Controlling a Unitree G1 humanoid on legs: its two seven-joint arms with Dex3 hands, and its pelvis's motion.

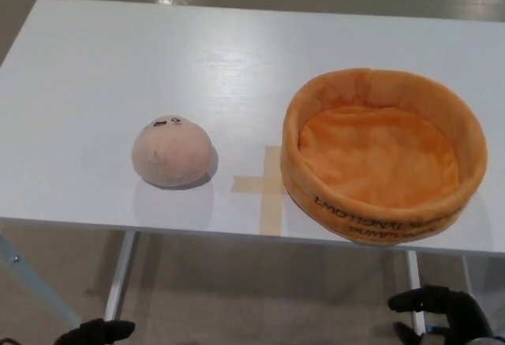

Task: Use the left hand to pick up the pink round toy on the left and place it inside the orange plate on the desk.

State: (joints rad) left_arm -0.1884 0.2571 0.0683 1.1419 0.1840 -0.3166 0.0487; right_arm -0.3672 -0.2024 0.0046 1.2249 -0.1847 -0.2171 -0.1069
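pink round toy (172, 152) sits left of orange plate (384, 155) on desk (95, 69)

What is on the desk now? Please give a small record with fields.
toy: pink round toy on the desk's left part, resting on the top
plate: orange plate on the right, nothing inside
tape: cross of tape between toy and plate
desk: white desk
left hand: low, below the desk edge, holding nothing
right hand: low, below the desk edge
task state: toy not yet picked up
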